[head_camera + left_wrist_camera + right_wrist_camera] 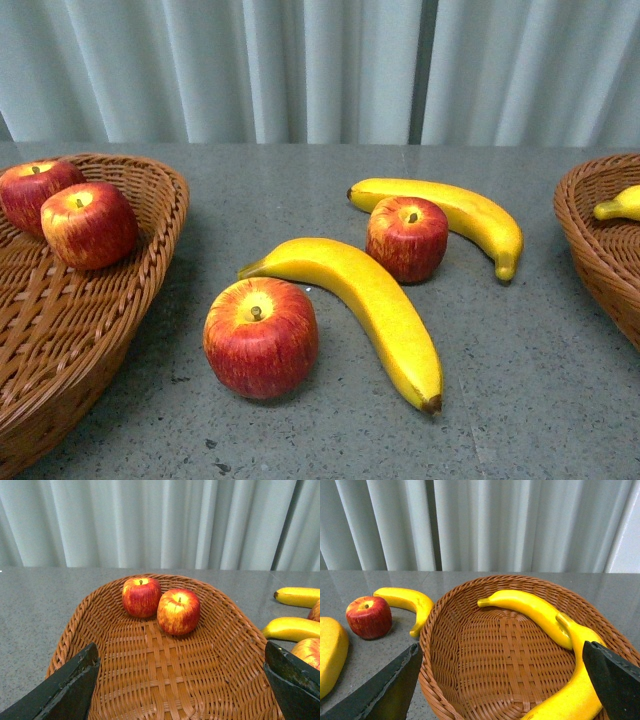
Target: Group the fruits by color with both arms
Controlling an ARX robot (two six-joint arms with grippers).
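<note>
Two red apples (260,337) (407,238) and two yellow bananas (365,300) (455,213) lie on the grey table between two wicker baskets. The left basket (150,250) holds two more apples (88,225) (32,190), also seen in the left wrist view (178,611) (141,596). The right basket (600,250) holds two bananas (532,609) (575,680). My left gripper (182,685) is open and empty over the left basket (150,680). My right gripper (505,685) is open and empty over the right basket (485,650). Neither arm shows in the front view.
A pale pleated curtain (320,70) hangs behind the table's far edge. The grey speckled table (520,400) has bare surface at the front right. In the right wrist view an apple (369,617) and a banana (407,602) lie beside the basket.
</note>
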